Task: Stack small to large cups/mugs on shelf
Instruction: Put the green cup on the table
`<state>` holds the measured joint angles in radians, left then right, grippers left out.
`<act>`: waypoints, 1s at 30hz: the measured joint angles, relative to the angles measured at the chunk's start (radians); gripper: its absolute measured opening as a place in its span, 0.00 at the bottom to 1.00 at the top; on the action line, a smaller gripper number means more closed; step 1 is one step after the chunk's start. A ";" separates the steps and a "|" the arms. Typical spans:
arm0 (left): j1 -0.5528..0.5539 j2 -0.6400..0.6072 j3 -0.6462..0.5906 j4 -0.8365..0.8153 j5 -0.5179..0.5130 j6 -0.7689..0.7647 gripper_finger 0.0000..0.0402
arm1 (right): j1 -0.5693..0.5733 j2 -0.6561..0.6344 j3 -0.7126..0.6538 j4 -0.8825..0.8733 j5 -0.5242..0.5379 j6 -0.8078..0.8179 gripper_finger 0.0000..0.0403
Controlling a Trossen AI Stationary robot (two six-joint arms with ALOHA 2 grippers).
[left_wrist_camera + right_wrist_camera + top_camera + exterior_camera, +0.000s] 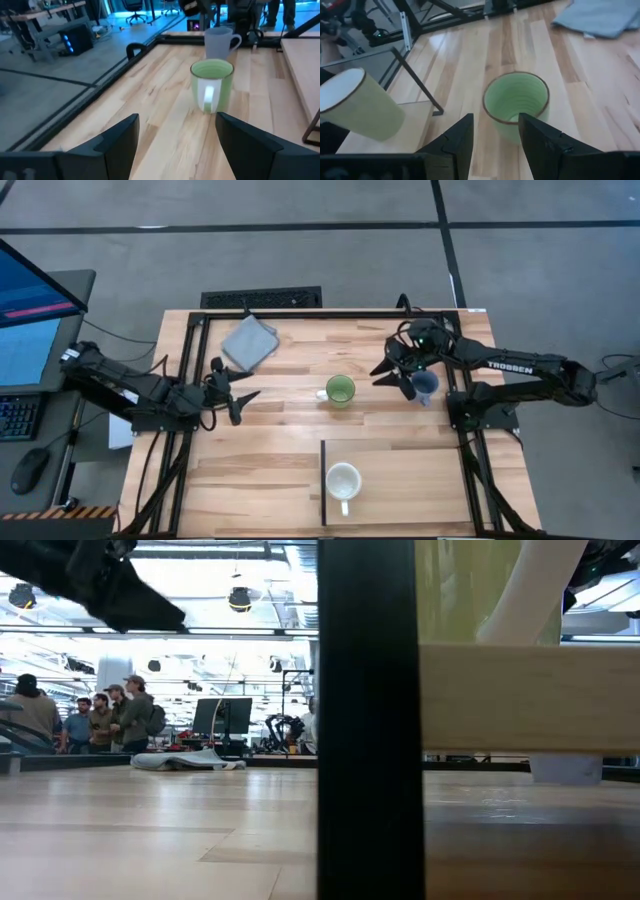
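My right gripper (400,378) sits half-parted, empty, beside the blue-grey mug (426,386), partly hidden. Green mug (340,391) upright mid-table, handle toward left gripper (240,404), spread open. Cream mug (343,480) upright on shelf (400,500).

White capitals reading "TROSSEN" run along the dark, jointed right robot arm (520,367), at the right of the overhead frame. Nothing else carries readable lettering; the glowing blue monitor screen (25,320) at the far left shows only illegible lines.
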<state>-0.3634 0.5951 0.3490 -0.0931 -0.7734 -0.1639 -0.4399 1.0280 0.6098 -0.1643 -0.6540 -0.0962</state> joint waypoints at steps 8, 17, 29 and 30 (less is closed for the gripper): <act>0.000 -0.014 -0.055 0.034 -0.010 -0.029 0.63 | 0.037 0.000 0.000 -0.005 0.000 0.030 0.44; 0.000 -0.014 -0.058 0.039 -0.012 -0.023 0.63 | 0.089 0.000 0.000 0.001 0.001 0.104 0.44; 0.000 -0.013 -0.058 0.032 -0.012 -0.023 0.63 | 0.117 0.000 0.000 0.045 0.199 0.106 0.60; 0.000 -0.013 -0.058 0.031 -0.012 -0.023 0.63 | 0.117 0.000 0.000 0.045 0.210 0.106 0.63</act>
<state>-0.3634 0.5819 0.2913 -0.0616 -0.7853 -0.1867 -0.3225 1.0283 0.6098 -0.1193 -0.4445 0.0096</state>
